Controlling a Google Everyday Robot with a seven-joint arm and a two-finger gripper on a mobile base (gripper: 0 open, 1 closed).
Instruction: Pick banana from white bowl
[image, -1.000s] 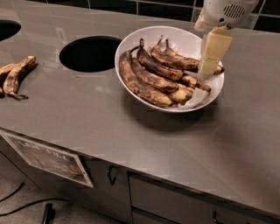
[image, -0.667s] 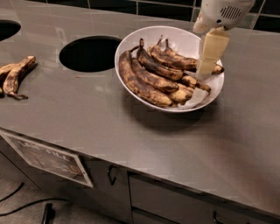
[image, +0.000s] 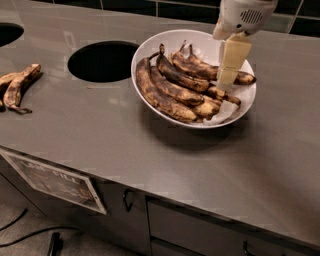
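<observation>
Grey countertop (image: 200, 165) is left open around the white bowl (image: 150, 55); the gripper (image: 226, 84), empty, though whether it is open or closed cannot be told, is held above the banana (image: 212, 104).

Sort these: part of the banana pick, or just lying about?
Job: short stubby brown-yellow banana; large glossy white bowl; end effector, over the bowl's right side.
Lying about: longer blackened bananas in the bowl; two joined spotted bananas on grey counter.

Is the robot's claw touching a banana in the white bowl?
Cannot tell. In the camera view the gripper hangs low over the white bowl, its tip overlapping the bananas, hiding any contact or gap.
</observation>
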